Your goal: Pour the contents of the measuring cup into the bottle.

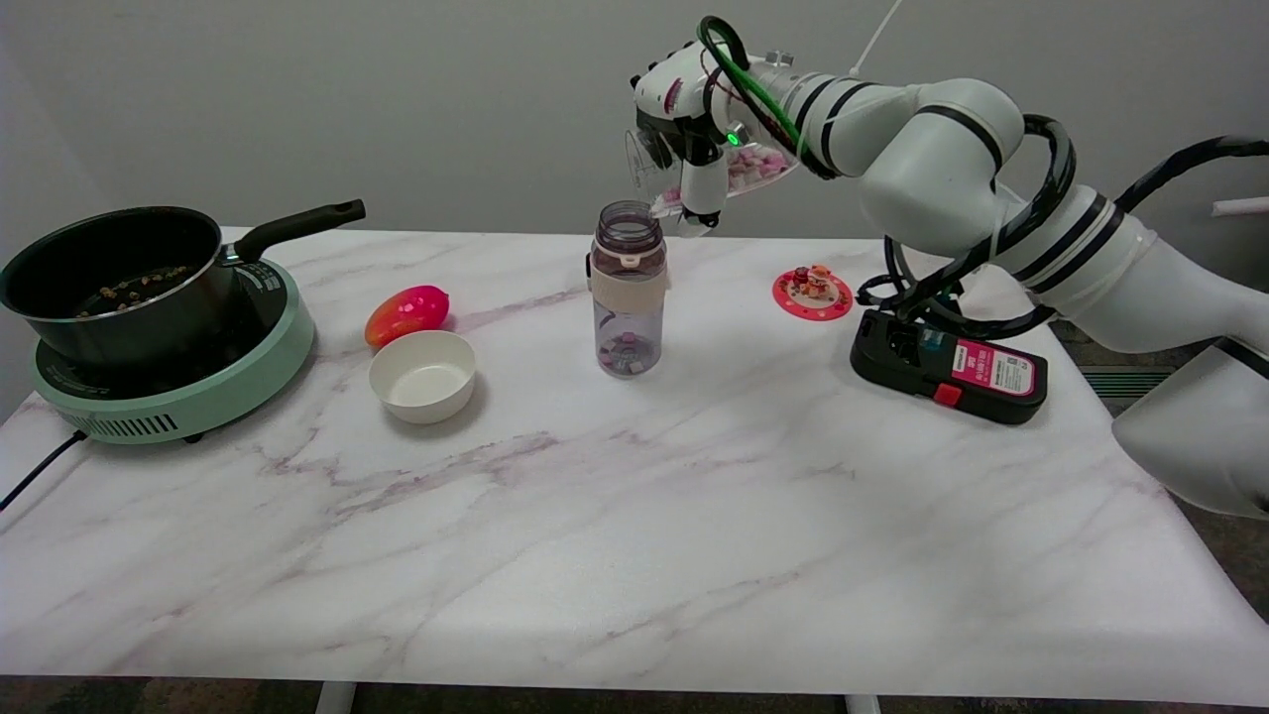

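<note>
A clear purple-tinted bottle (629, 289) with a beige band stands open-mouthed at the middle of the marble table (634, 516); a few small pieces lie at its bottom. My right hand (689, 129) holds a clear measuring cup (709, 169) in the air just above and to the right of the bottle's mouth. The cup is tilted toward the bottle, its lip close to the rim, and pink and white pieces show inside it. The hand's fingers cover much of the cup.
A white bowl (423, 376) and a red-orange fruit (406, 313) lie left of the bottle. A black pan (114, 283) sits on a green cooker (188, 382) at far left. A pink coaster (813, 293) and a black device (947, 367) lie to the right.
</note>
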Motion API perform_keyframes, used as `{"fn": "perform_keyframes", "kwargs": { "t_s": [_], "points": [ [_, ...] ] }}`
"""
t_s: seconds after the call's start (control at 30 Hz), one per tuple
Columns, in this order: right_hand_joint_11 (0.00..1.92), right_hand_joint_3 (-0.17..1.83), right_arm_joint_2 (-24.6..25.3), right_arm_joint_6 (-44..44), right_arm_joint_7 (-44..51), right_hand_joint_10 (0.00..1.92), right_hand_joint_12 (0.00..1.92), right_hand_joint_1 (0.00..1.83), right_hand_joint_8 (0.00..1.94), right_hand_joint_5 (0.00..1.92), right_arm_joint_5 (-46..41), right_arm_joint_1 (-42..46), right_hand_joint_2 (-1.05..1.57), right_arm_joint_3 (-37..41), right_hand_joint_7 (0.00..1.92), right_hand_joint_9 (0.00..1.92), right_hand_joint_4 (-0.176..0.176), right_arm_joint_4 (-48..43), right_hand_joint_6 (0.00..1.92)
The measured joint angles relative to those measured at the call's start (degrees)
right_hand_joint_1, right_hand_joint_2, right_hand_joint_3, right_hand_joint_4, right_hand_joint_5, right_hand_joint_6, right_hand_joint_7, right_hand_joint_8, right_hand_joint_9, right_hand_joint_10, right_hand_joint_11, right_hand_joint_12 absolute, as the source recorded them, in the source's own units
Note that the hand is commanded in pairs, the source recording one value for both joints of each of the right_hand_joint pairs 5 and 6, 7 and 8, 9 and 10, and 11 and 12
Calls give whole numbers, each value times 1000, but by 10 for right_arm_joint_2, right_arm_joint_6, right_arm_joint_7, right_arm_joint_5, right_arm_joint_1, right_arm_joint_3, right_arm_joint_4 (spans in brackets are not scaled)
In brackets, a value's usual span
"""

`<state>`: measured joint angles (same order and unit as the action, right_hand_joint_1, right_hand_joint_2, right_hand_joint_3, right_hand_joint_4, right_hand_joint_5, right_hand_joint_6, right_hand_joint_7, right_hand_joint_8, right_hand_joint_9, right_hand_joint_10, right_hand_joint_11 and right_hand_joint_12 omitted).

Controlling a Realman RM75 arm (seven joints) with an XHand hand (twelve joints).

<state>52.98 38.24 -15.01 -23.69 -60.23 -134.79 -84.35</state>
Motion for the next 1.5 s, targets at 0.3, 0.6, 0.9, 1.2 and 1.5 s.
{"fn": "perform_keyframes", "kwargs": {
  "t_s": [0.3,0.6,0.9,1.2,1.5],
  "points": [
    [1262,1091,-1,8,11,1495,1262,1587,1669,1920,-12,-14,850,-13,1669,1495,0,7,1920],
    [1262,1079,-3,12,18,1495,1262,1590,1669,1920,-27,-30,853,-29,1669,1495,0,14,1920],
    [1263,1077,-7,17,21,1496,1263,1596,1671,1920,-38,-43,853,-43,1671,1496,0,18,1920],
    [1264,1066,-9,19,23,1497,1264,1602,1674,1920,-44,-49,859,-50,1674,1497,0,20,1920],
    [1268,1080,-9,19,24,1500,1268,1606,1676,1920,-49,-53,861,-54,1676,1500,0,23,1920]
  ]
}}
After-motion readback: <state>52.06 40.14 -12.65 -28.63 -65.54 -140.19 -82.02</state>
